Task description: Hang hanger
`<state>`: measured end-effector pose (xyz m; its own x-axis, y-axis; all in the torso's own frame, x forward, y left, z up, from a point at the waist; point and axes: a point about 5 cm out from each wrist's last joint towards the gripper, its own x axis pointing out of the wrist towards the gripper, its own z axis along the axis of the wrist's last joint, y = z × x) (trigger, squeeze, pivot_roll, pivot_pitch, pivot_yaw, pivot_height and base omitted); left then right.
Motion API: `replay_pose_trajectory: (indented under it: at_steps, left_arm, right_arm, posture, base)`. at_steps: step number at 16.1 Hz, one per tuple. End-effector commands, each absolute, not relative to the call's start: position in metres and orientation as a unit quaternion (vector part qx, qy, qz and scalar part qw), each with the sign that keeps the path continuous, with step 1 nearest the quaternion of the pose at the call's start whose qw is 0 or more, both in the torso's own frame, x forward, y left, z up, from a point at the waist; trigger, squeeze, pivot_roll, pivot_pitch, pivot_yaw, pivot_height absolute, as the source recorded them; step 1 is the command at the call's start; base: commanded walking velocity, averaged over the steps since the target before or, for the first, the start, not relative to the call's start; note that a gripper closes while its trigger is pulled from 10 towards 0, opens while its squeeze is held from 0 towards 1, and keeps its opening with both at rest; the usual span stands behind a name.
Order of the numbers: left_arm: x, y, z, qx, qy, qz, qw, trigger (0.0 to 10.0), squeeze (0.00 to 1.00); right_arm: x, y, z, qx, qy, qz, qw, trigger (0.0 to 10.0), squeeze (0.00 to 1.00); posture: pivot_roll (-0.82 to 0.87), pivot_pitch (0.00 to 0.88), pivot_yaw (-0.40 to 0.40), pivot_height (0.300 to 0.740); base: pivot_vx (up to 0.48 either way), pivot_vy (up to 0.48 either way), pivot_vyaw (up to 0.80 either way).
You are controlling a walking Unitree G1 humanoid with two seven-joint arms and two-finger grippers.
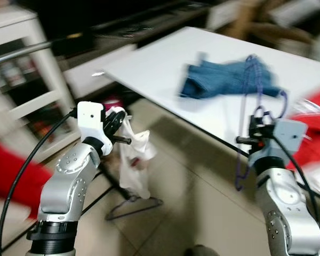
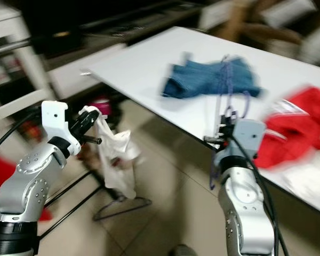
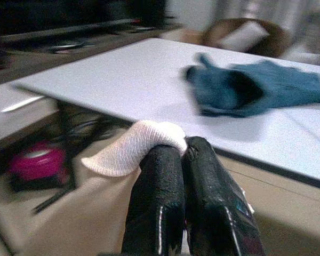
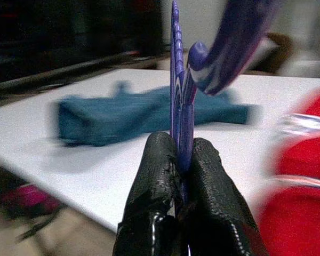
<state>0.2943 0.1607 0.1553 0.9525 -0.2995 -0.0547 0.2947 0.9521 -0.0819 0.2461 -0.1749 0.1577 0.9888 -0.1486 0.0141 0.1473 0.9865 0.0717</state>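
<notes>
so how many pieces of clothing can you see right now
4, though blur may hide more. A blue garment lies on the white table; a red garment lies on the table by the right end effector, with a whitish garment beside it; a white garment hangs from the left end effector.

Both silver arms are rounded, jointed metal dotted with small screws. White blocky wrist housings carry matte black fingers. Black cables loop alongside.
</notes>
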Motion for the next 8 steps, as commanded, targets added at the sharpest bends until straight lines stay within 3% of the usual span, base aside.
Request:
replay_pose_trajectory:
  at_steps: [1,3,8]
  left_arm:
    - [0.296,0.162,0.163,-0.028,0.02,-0.153,0.988,10.0,0.0]
    - [0.298,0.16,0.163,-0.03,0.019,-0.159,0.987,10.0,0.0]
    - [0.298,0.156,0.163,-0.032,0.02,-0.163,0.986,10.0,0.0]
  right_arm:
    - [0.247,-0.174,0.164,0.035,-0.033,-0.094,0.994,10.0,0.0]
    - [0.249,-0.177,0.167,0.017,-0.056,-0.129,0.99,10.0,0.0]
    - [0.255,-0.166,0.166,0.058,-0.045,-0.084,0.994,10.0,0.0]
  posture:
    - [-0.11,0.032,0.061,0.74]
    - [-0.11,0.03,0.065,0.74]
    - [-0.11,0.021,0.062,0.74]
  base:
    - [0.0,0.0,-0.8]
    - [0.0,0.0,-0.8]
    - [0.0,0.0,-0.8]
